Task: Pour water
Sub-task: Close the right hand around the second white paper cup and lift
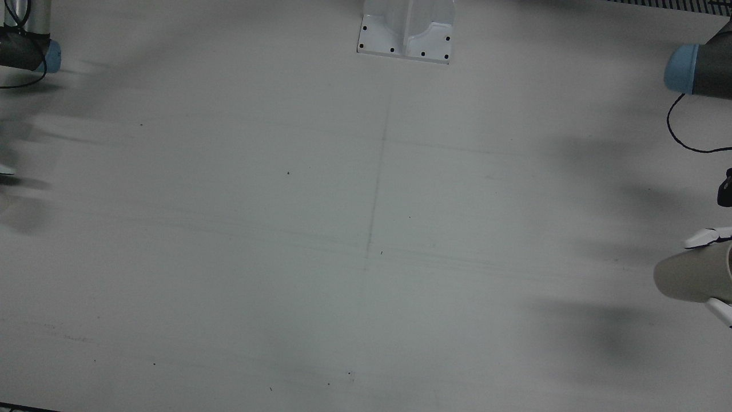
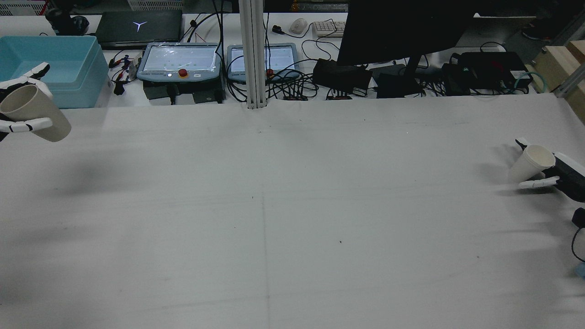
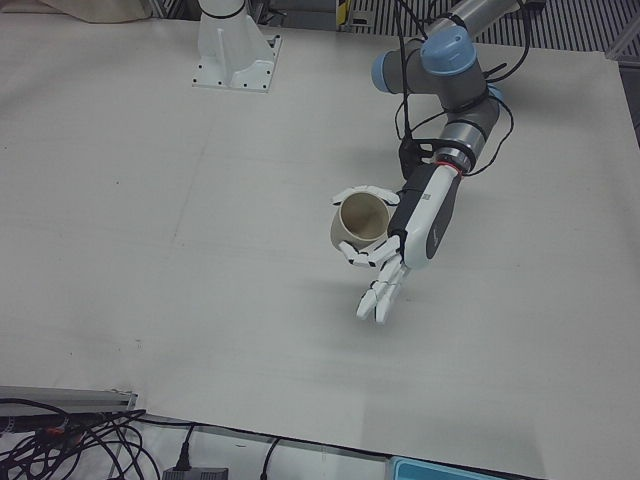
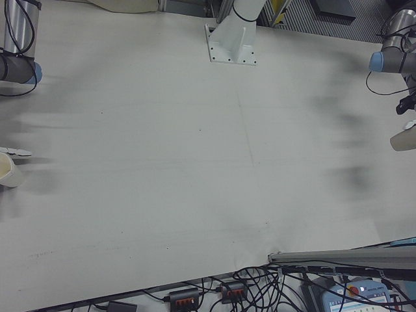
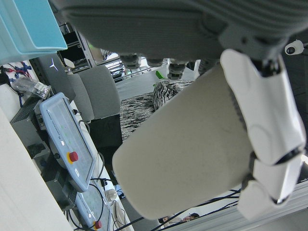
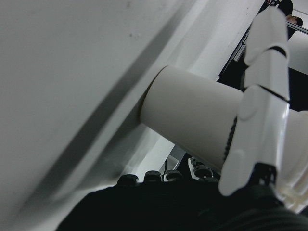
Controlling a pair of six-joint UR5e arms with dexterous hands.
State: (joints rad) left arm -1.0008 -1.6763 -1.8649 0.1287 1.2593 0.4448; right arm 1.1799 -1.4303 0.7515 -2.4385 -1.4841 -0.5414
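My left hand (image 3: 418, 222) is shut on a beige paper cup (image 3: 362, 222) and holds it tilted, well above the table, mouth toward the front-left camera. The same cup (image 2: 34, 112) sits at the far left edge of the rear view. My right hand (image 2: 564, 171) is shut on a white paper cup (image 2: 532, 162) at the table's far right edge. That cup leans over, and its base is at or just above the tabletop (image 6: 72, 72). In the right hand view a white finger (image 6: 260, 106) lies across the white cup (image 6: 192, 115). Both cups look empty.
The white-covered table (image 1: 366, 229) spreads wide between the two hands. A white post base (image 1: 407, 31) stands at its robot-side edge. Beyond the far edge are a blue bin (image 2: 55, 68), teach pendants (image 2: 180, 61), a dark monitor (image 2: 402, 32) and cables.
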